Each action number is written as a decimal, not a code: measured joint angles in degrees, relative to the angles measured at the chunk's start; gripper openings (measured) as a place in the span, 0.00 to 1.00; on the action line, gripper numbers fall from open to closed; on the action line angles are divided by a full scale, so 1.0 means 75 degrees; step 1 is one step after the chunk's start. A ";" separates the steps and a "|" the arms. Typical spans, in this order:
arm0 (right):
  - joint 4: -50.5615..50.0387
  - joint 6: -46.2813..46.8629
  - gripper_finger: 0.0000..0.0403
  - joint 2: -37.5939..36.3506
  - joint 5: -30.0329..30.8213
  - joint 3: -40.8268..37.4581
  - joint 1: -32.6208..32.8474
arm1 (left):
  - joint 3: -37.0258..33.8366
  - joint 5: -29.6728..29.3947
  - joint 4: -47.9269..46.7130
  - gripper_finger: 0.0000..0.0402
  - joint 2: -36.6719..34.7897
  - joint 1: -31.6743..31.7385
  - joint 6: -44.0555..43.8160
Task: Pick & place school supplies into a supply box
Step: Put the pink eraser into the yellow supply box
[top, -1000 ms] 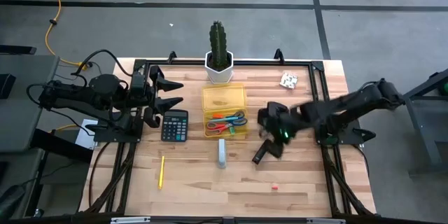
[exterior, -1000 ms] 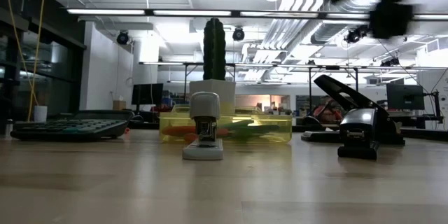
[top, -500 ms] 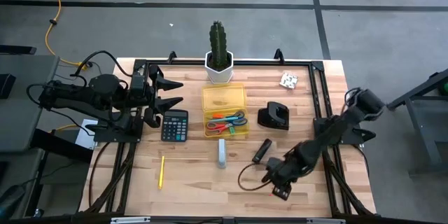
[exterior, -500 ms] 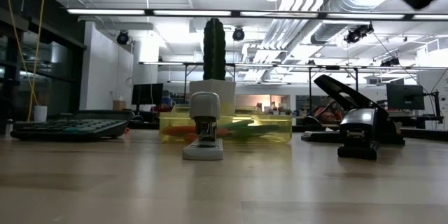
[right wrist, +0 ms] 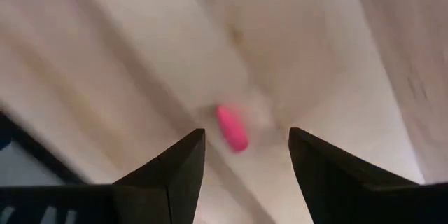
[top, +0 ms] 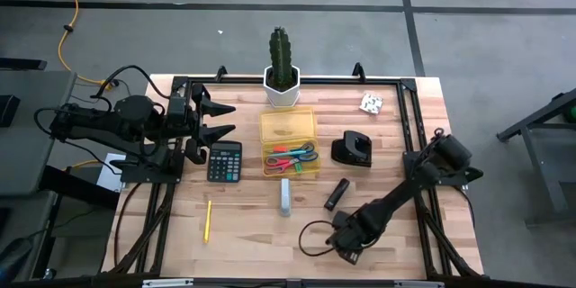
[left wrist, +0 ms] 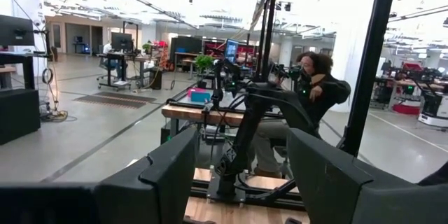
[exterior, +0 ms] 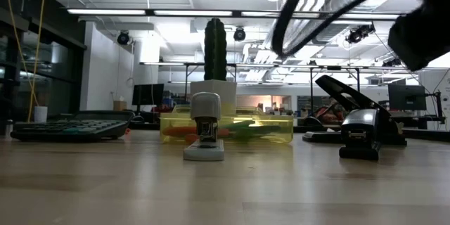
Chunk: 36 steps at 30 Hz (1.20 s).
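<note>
The right gripper (right wrist: 241, 155) hangs over the front edge of the wooden table (top: 243, 234), fingers spread with nothing between them, above a small pink eraser (right wrist: 232, 129) lying on the bare boards; the eraser shows blurred in the right wrist view and is hidden under the arm in the high view; the left gripper (top: 216, 120) waits at the table's left edge beside the black calculator (top: 224, 161), its fingers also spread and empty; the translucent yellow supply box (top: 288, 142) sits mid-table in front of the white cactus pot (top: 281, 92), already holding red-handled scissors (top: 279, 164) and blue-handled scissors (top: 304, 153); a yellow pencil (top: 208, 220) lies on the boards near the front left, well apart from the box; a grey stapler (top: 284, 197) stands just in front of the box, with a black hole punch (top: 352, 149) to its right
</note>
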 joint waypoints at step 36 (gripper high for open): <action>-0.1056 -0.0180 0.02 0.0012 0.0373 -0.0073 0.0030 | 0.0000 0.0003 -0.0035 0.52 0.0000 0.0000 -0.0003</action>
